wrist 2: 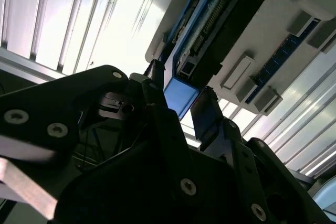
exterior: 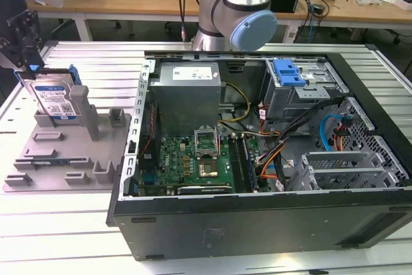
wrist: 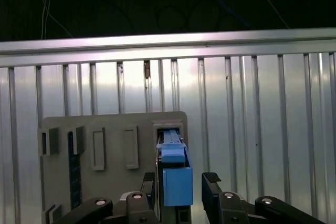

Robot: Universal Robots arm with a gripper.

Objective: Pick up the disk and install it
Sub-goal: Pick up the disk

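Observation:
The disk (exterior: pixel 55 98) stands on edge in a slot of the grey holder (exterior: pixel 64 152) at the exterior view's left; it is silver-grey with a white-and-blue label and a blue frame. My gripper (exterior: pixel 27 67) hangs just over its top edge. In the first wrist view the disk's blue frame (wrist: pixel 176 184) sits between the two black fingers (wrist: pixel 211 183) of my gripper (wrist: pixel 180 179), with a gap showing on one side. The second wrist view shows the same: my gripper (wrist 2: pixel 181 104) is open, straddling the blue end of the disk (wrist 2: pixel 181 94).
An open computer case (exterior: pixel 257 214) lies on the slatted metal table (exterior: pixel 58 230). Inside it are a grey power supply (exterior: pixel 187 94), a motherboard (exterior: pixel 193 162), a blue latch (exterior: pixel 288 72) on the drive cage, and cables. The arm's base (exterior: pixel 235 11) stands behind the case.

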